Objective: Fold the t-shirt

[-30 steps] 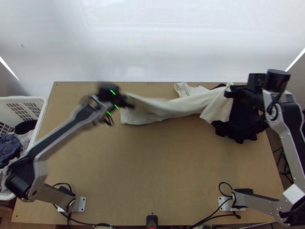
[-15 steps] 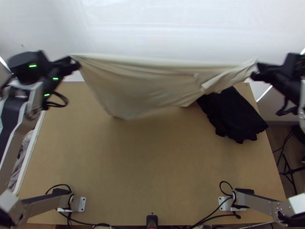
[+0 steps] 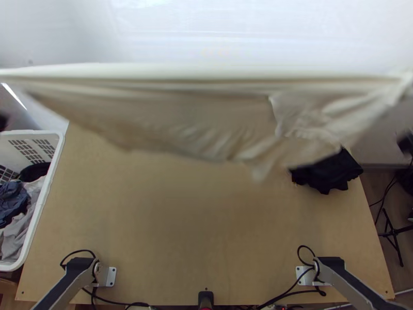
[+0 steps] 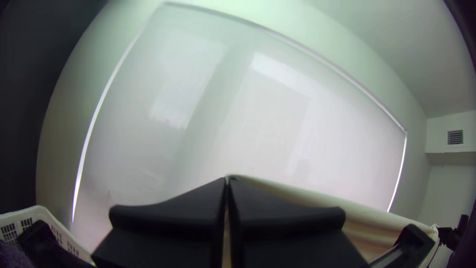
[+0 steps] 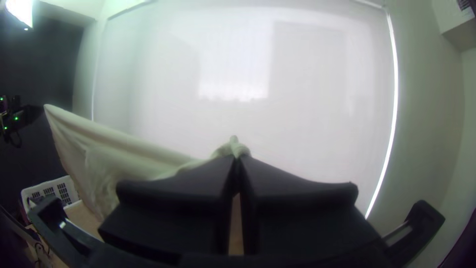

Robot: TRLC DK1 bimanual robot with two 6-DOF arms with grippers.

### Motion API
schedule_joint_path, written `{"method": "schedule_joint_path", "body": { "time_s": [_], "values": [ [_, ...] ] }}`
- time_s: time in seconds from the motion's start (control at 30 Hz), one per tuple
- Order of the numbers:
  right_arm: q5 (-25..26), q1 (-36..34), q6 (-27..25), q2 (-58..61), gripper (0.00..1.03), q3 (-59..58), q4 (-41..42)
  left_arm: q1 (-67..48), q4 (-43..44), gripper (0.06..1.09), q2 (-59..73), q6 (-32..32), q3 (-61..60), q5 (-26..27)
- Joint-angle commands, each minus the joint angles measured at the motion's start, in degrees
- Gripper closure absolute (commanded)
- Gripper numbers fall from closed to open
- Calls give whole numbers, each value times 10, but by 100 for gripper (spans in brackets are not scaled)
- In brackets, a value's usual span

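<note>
You have the cream T-shirt (image 3: pixel 206 116) up in the air, stretched broadside between your two grippers and covering the table's far edge in the top view. The upper margin pulls into a taut, nearly straight band, rolled over softly like a tube. Below it the thin, supple knit hangs loose, with long shallow creases fanning in from the held ends and an uneven, wavy lower edge. Toward the right, a small ruffled flap lies doubled on the cloth.

Your left gripper (image 4: pixel 227 182) has its wide, flat black fingers pressed together on one end of the shirt. Your right gripper (image 5: pixel 236 158) is closed the same way on the other end, where the fabric bunches into a little knob at the tips.

Under the shirt's right part in the top view, a matte black garment (image 3: pixel 328 173) lies in a compact heap with a frilled near edge, by the right edge of the smooth light-brown table (image 3: pixel 206 222). At the left edge stands a white plastic basket (image 3: pixel 45 191) with slotted walls, holding crumpled blue, grey and dark clothes (image 3: pixel 13 201).
</note>
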Motion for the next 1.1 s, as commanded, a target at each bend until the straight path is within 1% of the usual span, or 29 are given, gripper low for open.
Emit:
{"method": "schedule_joint_path", "body": {
  "time_s": [0.0,0.17,0.3,0.37,0.43,0.47,0.53,0.57,0.6,0.63,0.67,0.7,0.73,0.77,0.83,0.93,1.07],
  "values": [
    [1,26,-36,-90,100,17,-76,10,-37,105,-121,4,-13,0],
    [1,39,-40,-130,100,-19,-136,10,-82,105,-183,9,-72,4],
    [0,51,-32,-170,100,-104,-164,10,-137,105,-206,8,-113,9],
    [-1,58,-24,-194,100,-168,-174,10,-175,105,-223,8,-163,18],
    [0,65,-10,-217,100,-256,-178,9,-203,105,-252,10,-233,22],
    [0,68,-4,-230,100,-308,-177,2,-223,105,-268,16,-274,42],
    [1,69,-7,-245,100,-420,-175,1,-225,105,-312,25,-368,52],
    [1,68,-8,-250,100,-475,-164,-4,-239,105,-326,31,-411,71],
    [1,70,-16,-251,100,-529,-150,-7,-239,105,-341,34,-456,74],
    [1,69,-25,-248,100,-567,-139,-9,-239,105,-353,38,-493,80],
    [1,67,-26,-246,100,-603,-114,-19,-244,105,-354,45,-530,97],
    [1,71,-29,-242,100,-635,-86,-26,-234,105,-357,47,-564,96],
    [1,71,-36,-228,100,-654,-66,-26,-206,105,-365,51,-600,96],
    [0,71,-35,-212,100,-669,-39,-25,-194,105,-356,46,-614,101],
    [1,74,-33,-173,100,-685,15,-30,-144,105,-291,40,-619,96],
    [1,88,-26,-106,100,-676,79,-51,-48,105,-246,45,-636,90],
    [1,92,-26,-12,100,-643,146,-67,66,105,-132,45,-644,80]
  ]
}}
